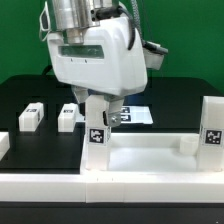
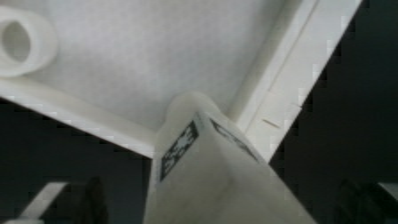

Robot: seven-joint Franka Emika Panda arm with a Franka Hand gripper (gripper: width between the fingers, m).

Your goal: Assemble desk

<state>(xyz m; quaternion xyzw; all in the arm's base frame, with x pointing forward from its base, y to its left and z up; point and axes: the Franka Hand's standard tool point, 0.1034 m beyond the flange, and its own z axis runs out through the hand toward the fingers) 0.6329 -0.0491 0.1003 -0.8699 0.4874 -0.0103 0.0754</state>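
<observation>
The desk's white tabletop panel [image 1: 150, 157] lies flat with its raised rim up. One white square leg [image 1: 97, 128] with a tag stands upright at the panel's corner on the exterior view's left. My gripper [image 1: 100, 113] is over its top, with a finger on each side. In the wrist view the leg [image 2: 214, 165] runs up the middle between my dark fingers [image 2: 59, 203], with a dark gap on each side, so my gripper [image 2: 214, 208] is open around it. The panel [image 2: 160, 70] and a round socket [image 2: 16, 45] lie beyond. A second leg [image 1: 213, 125] stands at the right corner.
Two loose white legs [image 1: 30, 117] [image 1: 68, 117] lie on the black table at the exterior view's left, and another white part [image 1: 3, 148] shows at the left edge. The marker board [image 1: 138, 115] lies behind the arm. A long white rail [image 1: 100, 186] runs along the front.
</observation>
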